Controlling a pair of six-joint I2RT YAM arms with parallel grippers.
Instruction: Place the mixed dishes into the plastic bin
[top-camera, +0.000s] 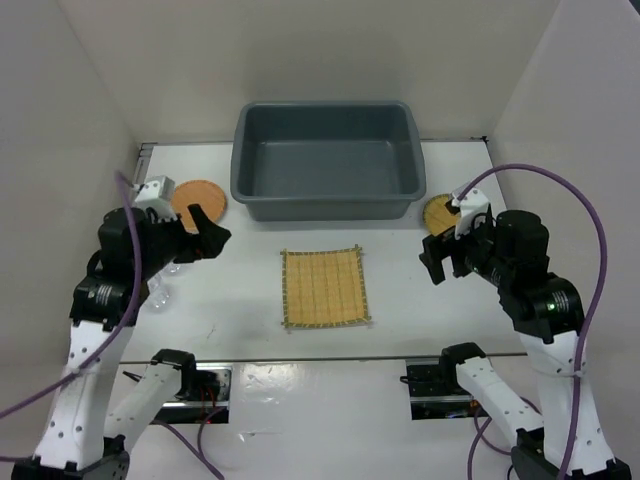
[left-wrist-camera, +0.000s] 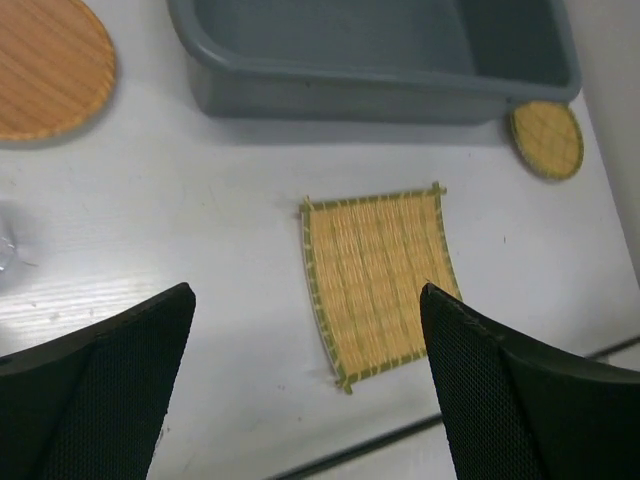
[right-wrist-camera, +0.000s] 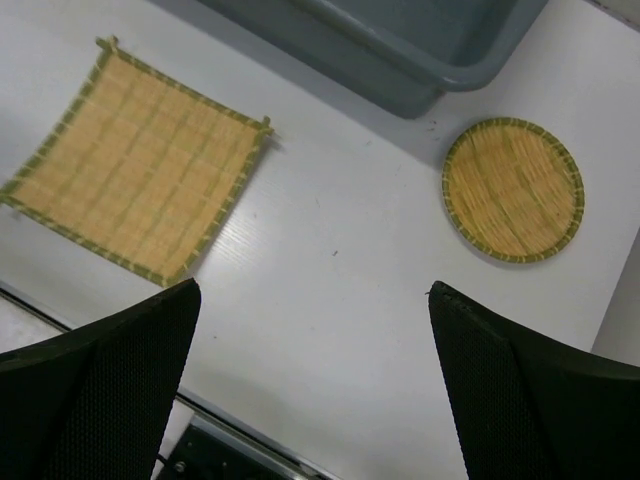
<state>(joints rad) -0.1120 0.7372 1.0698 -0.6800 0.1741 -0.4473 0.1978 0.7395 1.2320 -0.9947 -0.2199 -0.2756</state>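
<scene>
From the left, I see two clear glass cups (top-camera: 162, 290), faint against the white table (top-camera: 250, 330), just beside my left arm. The left gripper (top-camera: 210, 228) hovers with its fingers spread wide, holding nothing, near the orange-brown disc (top-camera: 198, 198). The grey-blue plastic bin (top-camera: 325, 205) stands at far centre. The square yellow mat (top-camera: 323, 288) lies flat in front of it, apart. The tan woven disc (top-camera: 438, 212) lies just beside the bin's right corner. The right gripper (top-camera: 432, 260) hangs near that disc, fingers likewise wide, grasping nothing.
</scene>
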